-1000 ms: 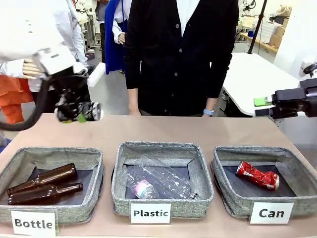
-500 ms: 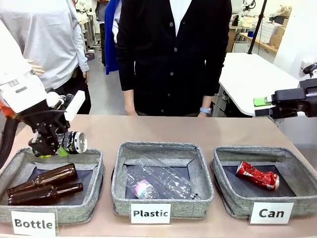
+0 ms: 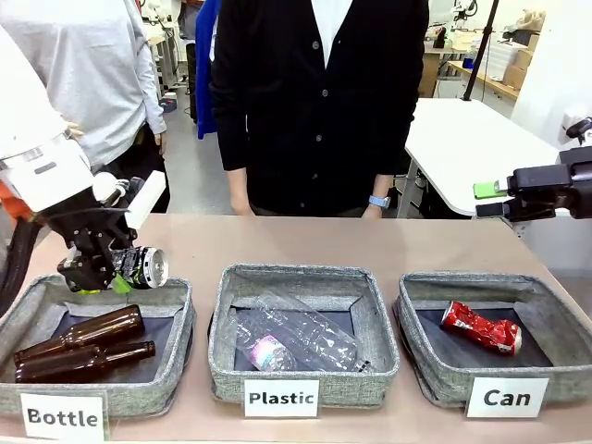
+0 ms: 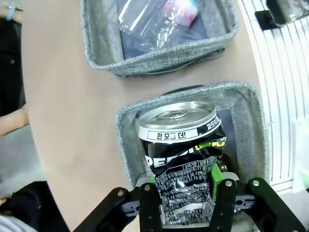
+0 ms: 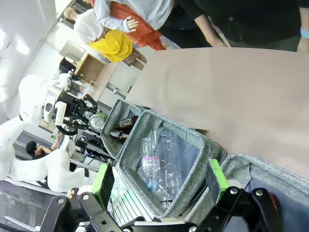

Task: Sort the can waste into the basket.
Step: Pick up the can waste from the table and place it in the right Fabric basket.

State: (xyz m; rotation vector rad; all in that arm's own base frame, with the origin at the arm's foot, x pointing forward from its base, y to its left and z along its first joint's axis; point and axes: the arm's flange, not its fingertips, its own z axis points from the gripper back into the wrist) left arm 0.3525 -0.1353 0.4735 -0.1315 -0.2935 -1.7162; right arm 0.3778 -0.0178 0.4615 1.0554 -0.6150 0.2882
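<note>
A crushed black can (image 3: 141, 266) with a silver top is held sideways in my left gripper (image 3: 100, 274), which is shut on it just above the far rim of the bin labelled "Bottle" (image 3: 176, 310). From the left wrist, the black can (image 4: 183, 145) sits between the green pads (image 4: 216, 175) over that bin's corner. A crushed red can (image 3: 481, 328) lies in the basket (image 3: 407, 319) labelled "Can" at the right. My right gripper (image 3: 483, 200) hangs open and empty above the table's far right, high over the basket (image 5: 251, 162).
Two brown bottles (image 3: 79, 347) lie in the "Bottle" bin. The middle "Plastic" bin (image 3: 370, 324) holds clear plastic bottles (image 3: 296, 340). A person in a black cardigan (image 3: 319, 102) stands at the far edge, and another stands behind at the left.
My left gripper has come down and to the left with the black can, from above the bare table to the "Bottle" bin's far rim. The right arm has stayed still.
</note>
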